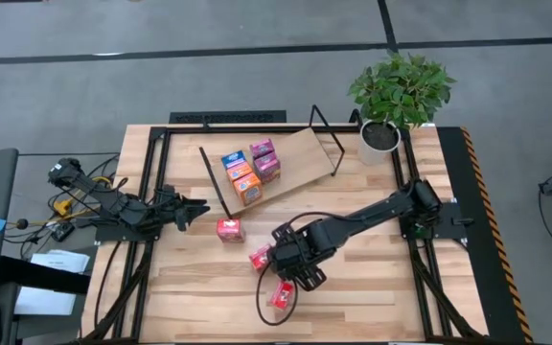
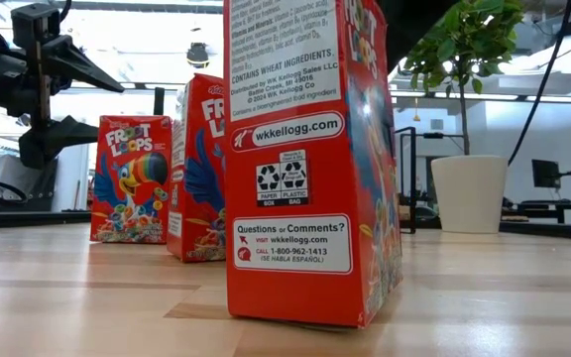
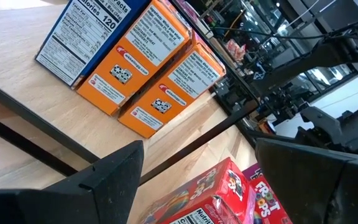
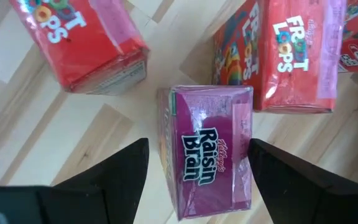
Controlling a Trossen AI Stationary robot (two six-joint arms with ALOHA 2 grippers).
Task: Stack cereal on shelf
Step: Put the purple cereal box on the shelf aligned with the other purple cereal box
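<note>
right gripper hangs over the raisin bran box, jaws spread at its long sides. light, crushable cardboard: pinch gently across the narrow width. left gripper waits spread.

Two dark, nearly black jointed arms of matte metal and plastic. Left arm slim, built of boxy segments, with loose black cables and an orange-yellow fitting by its base at the far left. Right arm thicker, with rounded joint housings and a thin black cable looping off its wrist. Fingers flat, wedge-shaped, plain black, without markings.
</note>
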